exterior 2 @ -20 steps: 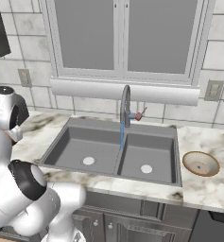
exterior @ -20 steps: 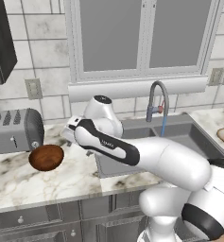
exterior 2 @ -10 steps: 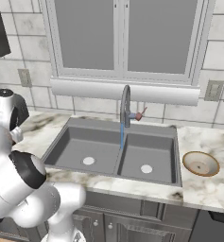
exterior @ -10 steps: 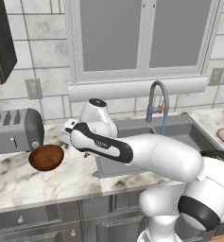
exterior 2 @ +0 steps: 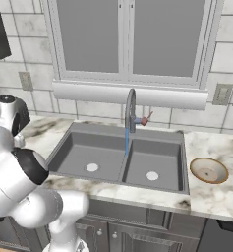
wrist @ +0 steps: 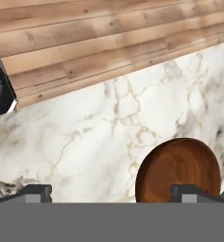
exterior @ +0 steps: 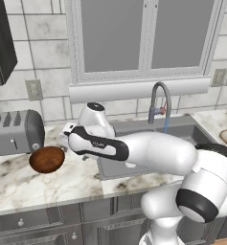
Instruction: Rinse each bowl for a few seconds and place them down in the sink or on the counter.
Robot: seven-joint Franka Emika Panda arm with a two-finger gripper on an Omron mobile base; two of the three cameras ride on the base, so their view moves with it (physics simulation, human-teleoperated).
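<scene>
Left base view: brown bowl (exterior: 47,159) on the counter (exterior: 19,184), left of the sink (exterior: 148,143), just in front of the toaster (exterior: 14,132). Sits upright on the marble, nothing inside. Gripper (exterior: 62,142) just right of the bowl, at the end of the arm reaching left across the sink's near-left corner; contact with the bowl not clear from here.

Hand view: same brown bowl (wrist: 178,170) low and right of centre on the veined counter (wrist: 94,142), its wood-grain interior facing the camera. Fingers (wrist: 35,193) spread wide apart, holding nothing; the right tip overlaps the bowl's lower rim in the picture, the left tip well clear of it over bare marble. Wood-plank floor (wrist: 85,42) beyond the counter edge.

Right base view: tan bowl (exterior 2: 209,170) on the counter (exterior 2: 211,197) right of the sink (exterior 2: 123,157), upright, well apart from the brown one. Two grey basins, a round drain in each. Faucet (exterior 2: 131,109) behind the sink's divider, with a thin blue stream of water (exterior 2: 126,140) falling onto the divider. Window (exterior 2: 128,39) above the faucet.
</scene>
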